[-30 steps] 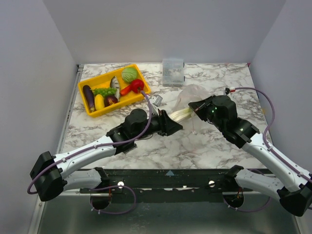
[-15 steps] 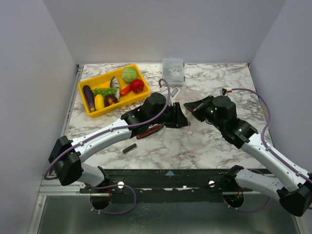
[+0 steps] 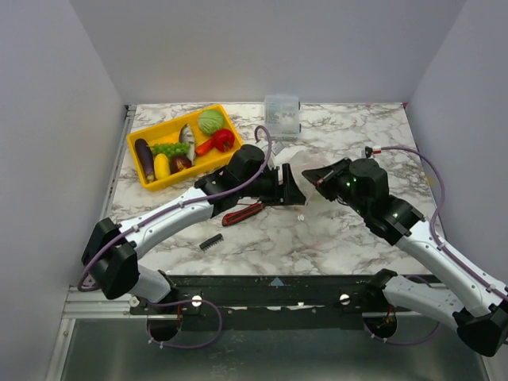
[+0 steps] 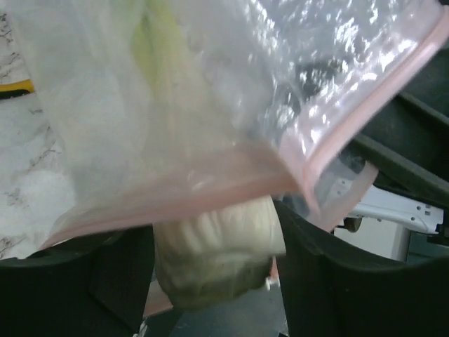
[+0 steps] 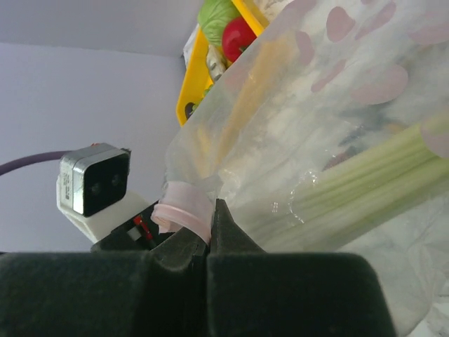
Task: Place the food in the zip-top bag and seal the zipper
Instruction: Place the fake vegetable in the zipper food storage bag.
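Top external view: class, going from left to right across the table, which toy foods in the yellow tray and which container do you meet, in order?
purple toy eggplant → yellow toy fruit → grey toy fish → green toy cabbage → small clear rigid box

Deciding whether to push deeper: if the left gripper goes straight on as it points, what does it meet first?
The zip-top bag, at its mouth: the zipper lies over the celery stalk inside the left gripper. Just beyond, probably the right gripper pinching that edge; depth unclear.
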Available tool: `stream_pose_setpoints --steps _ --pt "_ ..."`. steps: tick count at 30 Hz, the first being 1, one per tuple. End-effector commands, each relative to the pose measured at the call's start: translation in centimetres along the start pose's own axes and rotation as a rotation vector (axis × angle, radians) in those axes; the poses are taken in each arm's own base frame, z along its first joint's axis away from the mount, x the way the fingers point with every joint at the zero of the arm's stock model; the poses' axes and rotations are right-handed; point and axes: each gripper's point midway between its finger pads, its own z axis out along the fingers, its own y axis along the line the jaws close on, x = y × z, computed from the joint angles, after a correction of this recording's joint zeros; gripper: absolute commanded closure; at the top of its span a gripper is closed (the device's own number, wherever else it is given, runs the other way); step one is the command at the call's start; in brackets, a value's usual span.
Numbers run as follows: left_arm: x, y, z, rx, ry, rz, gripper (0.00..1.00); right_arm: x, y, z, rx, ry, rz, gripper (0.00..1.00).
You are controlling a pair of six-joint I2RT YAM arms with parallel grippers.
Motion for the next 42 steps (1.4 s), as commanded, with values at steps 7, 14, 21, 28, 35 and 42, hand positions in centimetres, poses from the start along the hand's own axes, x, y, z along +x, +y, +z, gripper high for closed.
stream_pose_setpoints --steps 7,14,21,28,35,42 --pt "0.0 -2.6 -6.0 0.097 -0.126 0.2 0.09 -1.6 -0.3 -0.9 0.063 -0.074 0.012 1.0" --pt "-0.2 -2.4 -9.4 0.102 -0.251 0.297 0.22 -1.3 -0.4 -0.7 0.065 -0.061 0.011 1.0" --pt "-0.4 0.2 -10.2 0.012 -0.325 0.26 0.45 -1.3 -0.2 -0.8 0.053 -0.06 0.009 1.0" --pt "1.7 2.0 -7.1 0.021 -0.205 0.137 0.66 -1.4 -0.1 -0.9 0.046 -0.066 0.008 1.0" --pt "3.1 2.0 -6.1 0.099 -0.178 0.083 0.65 -1.5 -0.3 -1.0 0.049 -0.07 0.001 1.0" --pt "4.0 1.1 -5.5 0.142 -0.14 0.086 0.6 -1.4 -0.5 -1.0 0.054 -0.067 -0.01 1.0"
